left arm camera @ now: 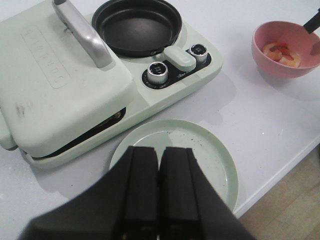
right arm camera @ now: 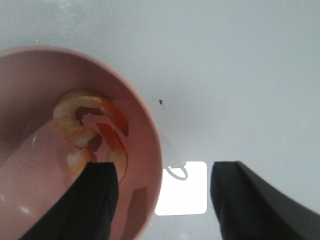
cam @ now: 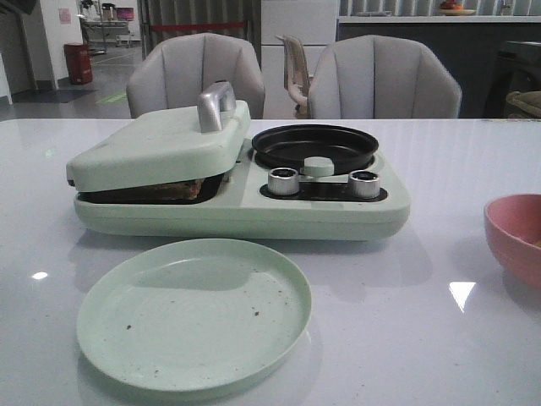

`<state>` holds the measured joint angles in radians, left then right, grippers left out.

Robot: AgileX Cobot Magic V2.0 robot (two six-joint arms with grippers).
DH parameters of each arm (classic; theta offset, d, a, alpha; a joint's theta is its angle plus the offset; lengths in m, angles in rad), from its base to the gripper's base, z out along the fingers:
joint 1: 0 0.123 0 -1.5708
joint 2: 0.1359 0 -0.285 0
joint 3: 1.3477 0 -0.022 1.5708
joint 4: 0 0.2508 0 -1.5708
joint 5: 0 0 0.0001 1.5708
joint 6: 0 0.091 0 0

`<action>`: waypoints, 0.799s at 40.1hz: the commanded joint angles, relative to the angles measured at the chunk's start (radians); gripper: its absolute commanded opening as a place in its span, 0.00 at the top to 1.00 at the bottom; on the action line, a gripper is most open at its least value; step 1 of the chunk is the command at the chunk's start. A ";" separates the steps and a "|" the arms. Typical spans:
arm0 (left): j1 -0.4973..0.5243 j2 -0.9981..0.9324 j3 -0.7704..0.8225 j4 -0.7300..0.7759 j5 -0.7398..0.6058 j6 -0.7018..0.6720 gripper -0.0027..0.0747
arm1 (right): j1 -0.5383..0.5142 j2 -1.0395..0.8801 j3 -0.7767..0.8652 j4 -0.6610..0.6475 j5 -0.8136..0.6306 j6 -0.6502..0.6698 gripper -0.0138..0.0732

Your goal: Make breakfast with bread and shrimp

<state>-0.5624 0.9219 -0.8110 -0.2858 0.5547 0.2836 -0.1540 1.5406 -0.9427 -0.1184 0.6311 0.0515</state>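
The bread [cam: 180,189] shows only as a brown edge in the gap under the closed lid [cam: 161,139] of the pale green breakfast maker. The shrimp [right arm camera: 87,125], pale orange and white curled pieces, lie in the pink bowl [right arm camera: 147,130] at the table's right; they also show in the left wrist view [left arm camera: 282,54]. My right gripper [right arm camera: 162,172] is open and straddles the bowl's rim, one finger over the inside, one over the table. My left gripper [left arm camera: 160,152] is nearly shut above the empty green plate [left arm camera: 215,155]. Neither gripper shows in the front view.
The breakfast maker has a round black pan [cam: 314,145] and two silver knobs [cam: 284,180] on its right half, and a silver lid handle [cam: 215,103]. The green plate [cam: 194,313] lies in front of it. The table's near edge [left arm camera: 300,152] runs past the plate. Chairs stand behind.
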 commanded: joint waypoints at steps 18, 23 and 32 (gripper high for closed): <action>-0.006 -0.014 -0.027 -0.020 -0.074 -0.010 0.84 | -0.005 0.092 -0.035 -0.012 -0.128 -0.002 0.50; -0.006 -0.014 -0.027 -0.020 -0.074 -0.010 0.84 | -0.005 0.092 -0.035 -0.012 -0.129 -0.002 0.65; -0.006 -0.014 -0.027 -0.020 -0.074 -0.010 0.84 | -0.005 0.092 -0.035 -0.011 -0.133 -0.002 0.79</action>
<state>-0.5624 0.9219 -0.8110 -0.2858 0.5547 0.2836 -0.1540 1.6705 -0.9514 -0.1149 0.5337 0.0538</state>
